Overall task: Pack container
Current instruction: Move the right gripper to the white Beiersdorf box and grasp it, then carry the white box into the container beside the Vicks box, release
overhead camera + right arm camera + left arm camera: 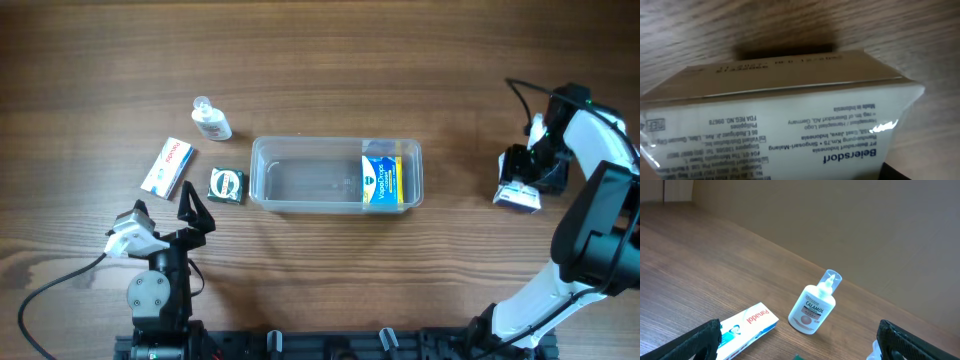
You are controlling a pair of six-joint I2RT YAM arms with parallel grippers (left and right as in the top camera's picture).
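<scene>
1. Container (300, 178) sits mid-table (400, 60); 1 blue-yellow box (381, 181) packed inside.
2. Left to pack: Panadol box (167, 166), lotion bottle (211, 120), dark box (226, 185) (all left of it), white box (519, 193) far right.
3. left end effector (196, 205) spread, empty; right end effector (528, 170) at white box, grip unclear.

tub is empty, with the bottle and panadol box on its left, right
No: the tub holds a blue and yellow box at its right end, as the overhead view shows. The bottle and Panadol box do lie on its left.
</scene>
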